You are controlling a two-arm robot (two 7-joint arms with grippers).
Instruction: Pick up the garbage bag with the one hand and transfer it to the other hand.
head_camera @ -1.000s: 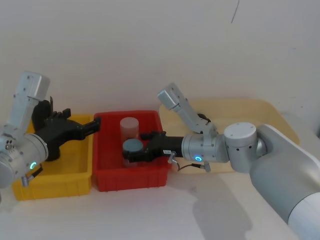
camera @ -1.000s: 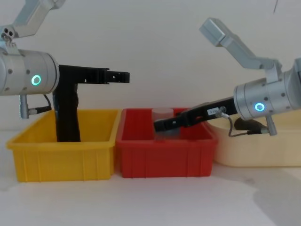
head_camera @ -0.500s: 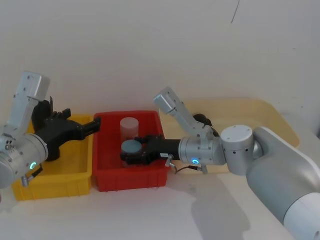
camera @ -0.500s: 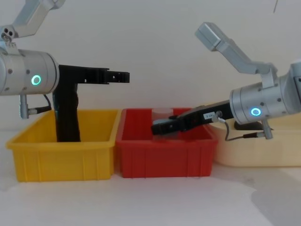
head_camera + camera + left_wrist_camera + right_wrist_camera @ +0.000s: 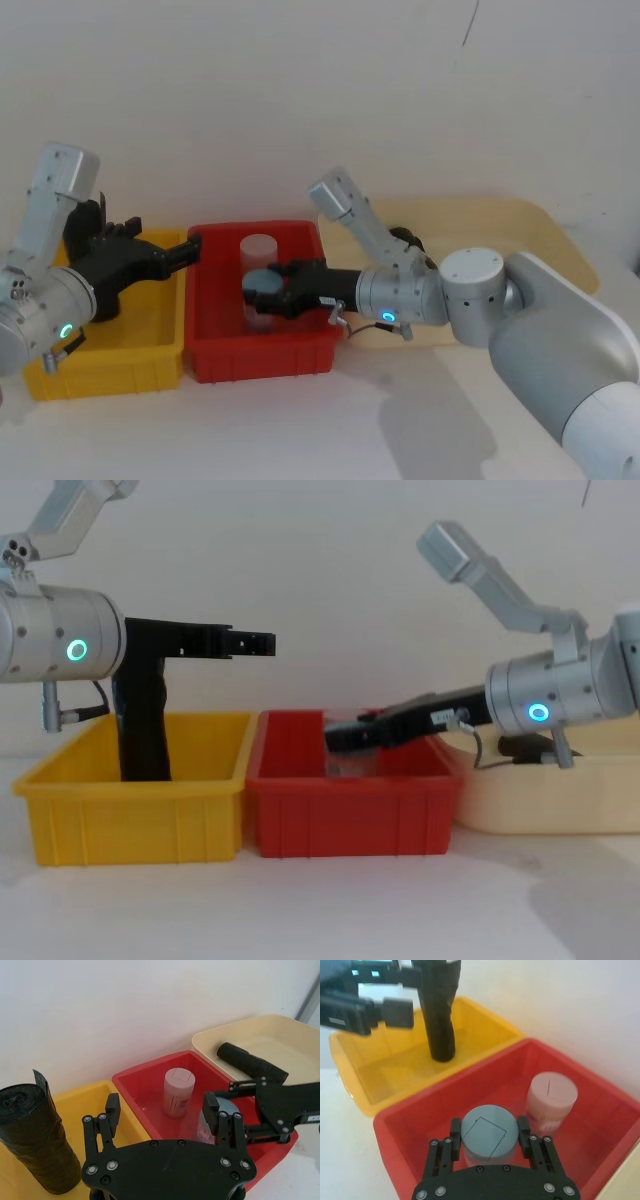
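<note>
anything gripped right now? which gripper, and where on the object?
The right gripper has its fingers on either side of the blue-lidded jar at lid height in the red bin; a firm clamp cannot be told. The left gripper is open, holding nothing.

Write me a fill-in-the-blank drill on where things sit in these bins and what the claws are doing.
1. The upright black roll stands in the ____ bin.
2. The right claw grips a grey-lidded jar in the ____ bin.
3. The garbage bag lies in the ____ tray.
4. The left claw has its fingers ____.

Missing words: yellow; red; cream; open
</note>
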